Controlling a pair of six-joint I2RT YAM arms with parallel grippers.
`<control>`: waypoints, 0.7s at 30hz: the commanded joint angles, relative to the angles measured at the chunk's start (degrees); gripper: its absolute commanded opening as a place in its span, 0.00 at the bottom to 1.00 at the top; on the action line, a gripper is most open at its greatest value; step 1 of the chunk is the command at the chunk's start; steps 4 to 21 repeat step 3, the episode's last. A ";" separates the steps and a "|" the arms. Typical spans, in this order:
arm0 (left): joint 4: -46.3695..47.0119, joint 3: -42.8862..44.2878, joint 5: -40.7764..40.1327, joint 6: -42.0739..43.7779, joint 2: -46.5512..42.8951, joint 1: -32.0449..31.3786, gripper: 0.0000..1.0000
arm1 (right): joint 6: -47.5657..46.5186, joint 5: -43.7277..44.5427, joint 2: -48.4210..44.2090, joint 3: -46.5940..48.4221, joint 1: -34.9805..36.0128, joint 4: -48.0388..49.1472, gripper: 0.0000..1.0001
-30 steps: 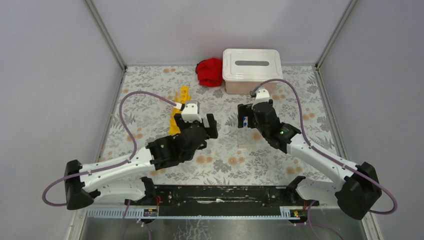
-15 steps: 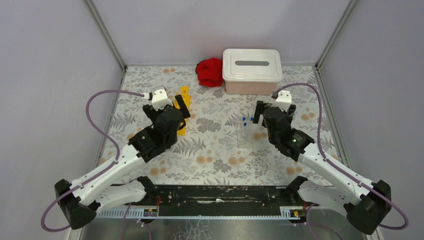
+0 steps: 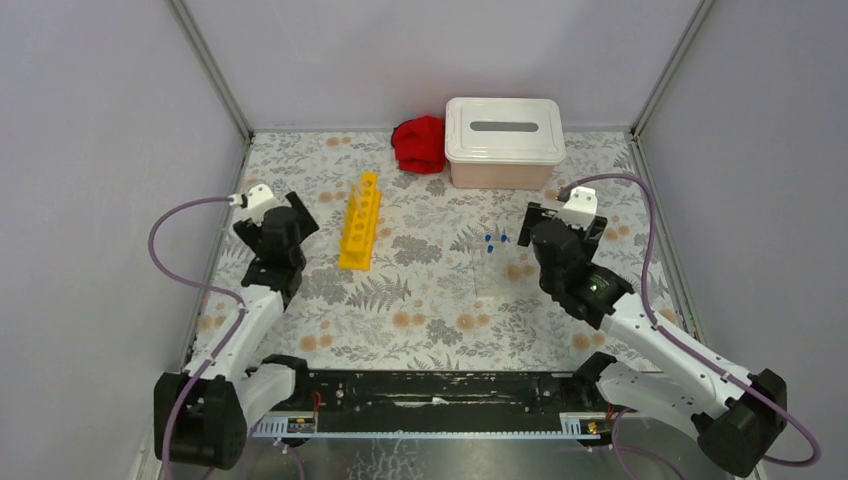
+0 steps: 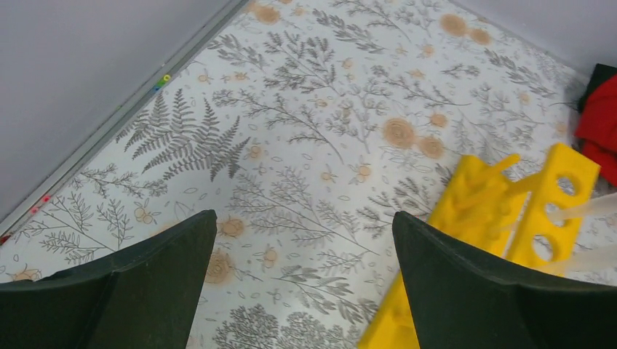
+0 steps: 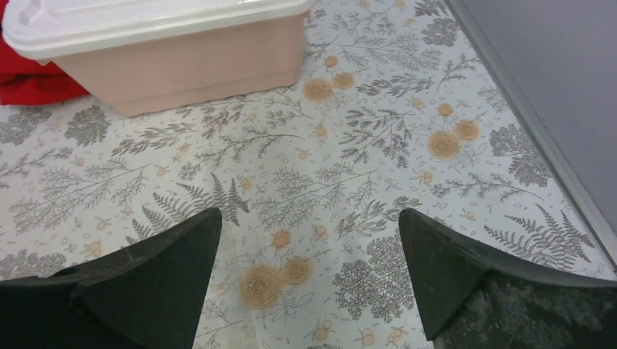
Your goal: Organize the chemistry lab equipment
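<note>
The yellow test-tube rack (image 3: 360, 220) lies on the flowered table left of centre; it also shows at the right of the left wrist view (image 4: 502, 218). Small clear blue-capped tubes (image 3: 492, 240) lie right of centre. The pinkish bin with white lid (image 3: 503, 142) stands at the back and shows in the right wrist view (image 5: 174, 51). My left gripper (image 3: 285, 222) is open and empty, left of the rack (image 4: 305, 218). My right gripper (image 3: 558, 225) is open and empty, right of the tubes (image 5: 309, 218). The metal tongs are not visible.
A red cloth (image 3: 420, 143) lies left of the bin, at the back; it also shows in the left wrist view (image 4: 598, 116). Grey walls and metal frame rails close in the table on left, right and back.
My left arm has swung far left, uncovering the rack. My right arm has drawn back to the right, uncovering the blue-capped tubes.
</note>
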 commanded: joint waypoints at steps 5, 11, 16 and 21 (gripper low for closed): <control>17.42 -9.39 10.68 4.21 -4.46 8.54 0.99 | 0.13 7.16 0.51 -0.64 0.45 2.50 1.00; 17.42 -9.39 10.68 4.21 -4.46 8.54 0.99 | 0.13 7.16 0.51 -0.64 0.45 2.50 1.00; 17.42 -9.39 10.68 4.21 -4.46 8.54 0.99 | 0.13 7.16 0.51 -0.64 0.45 2.50 1.00; 17.42 -9.39 10.68 4.21 -4.46 8.54 0.99 | 0.13 7.16 0.51 -0.64 0.45 2.50 1.00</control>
